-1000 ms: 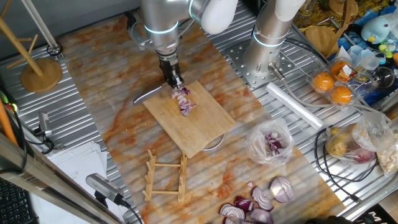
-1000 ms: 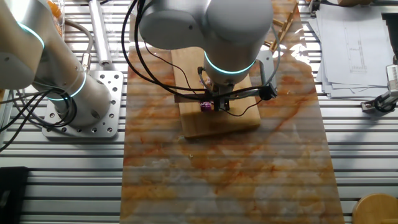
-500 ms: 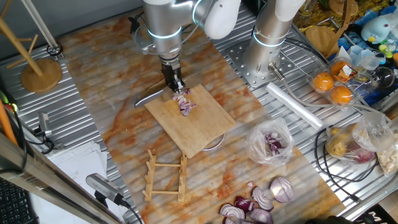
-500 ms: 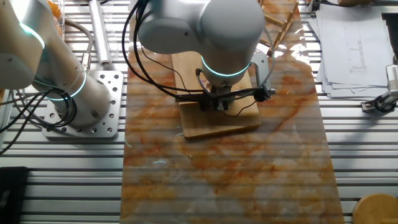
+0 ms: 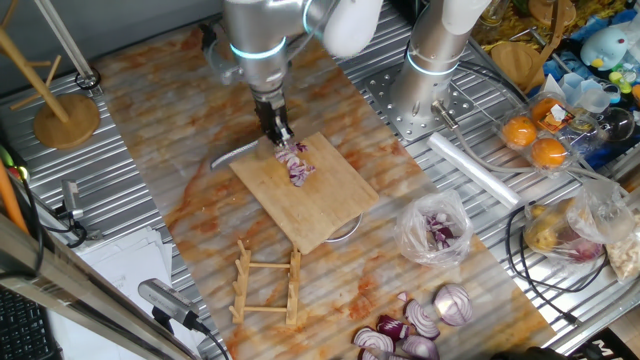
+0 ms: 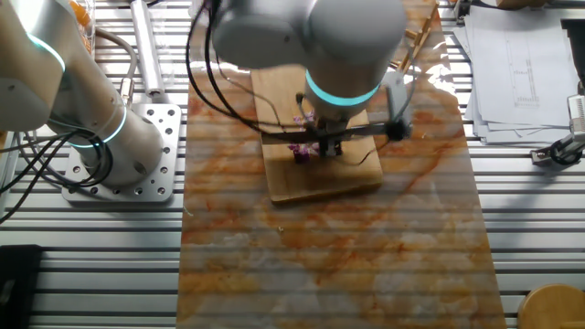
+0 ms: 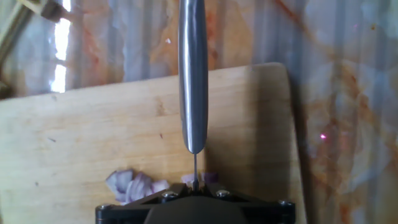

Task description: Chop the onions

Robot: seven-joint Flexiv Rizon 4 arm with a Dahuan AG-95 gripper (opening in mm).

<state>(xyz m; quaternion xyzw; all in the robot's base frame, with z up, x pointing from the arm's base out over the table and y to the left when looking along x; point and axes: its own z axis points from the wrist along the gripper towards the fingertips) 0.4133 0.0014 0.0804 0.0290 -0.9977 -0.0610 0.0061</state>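
A small heap of purple-white chopped onions (image 5: 296, 162) lies on the far part of a wooden cutting board (image 5: 312, 205). My gripper (image 5: 277, 130) stands over the board's far corner, right next to the heap, shut on a knife (image 5: 236, 153) whose metal handle sticks out left past the board's edge. In the other fixed view the onion bits (image 6: 300, 149) show just under the gripper (image 6: 322, 143). In the hand view the knife (image 7: 193, 74) is seen edge-on over the board (image 7: 81, 137), with onion bits (image 7: 133, 184) left of the blade, close to the gripper (image 7: 194, 186).
A clear bag with onion pieces (image 5: 437, 228) and bigger onion halves (image 5: 422, 322) lie to the right and front. A wooden rack (image 5: 268, 282) lies before the board. A second arm's base (image 5: 425, 95), a plastic roll (image 5: 487, 175), oranges (image 5: 534, 140) and a wooden stand (image 5: 66, 118) surround it.
Half a second ago the hand was hiding the onion bits in the other fixed view; now the bits show. The board stayed in place.
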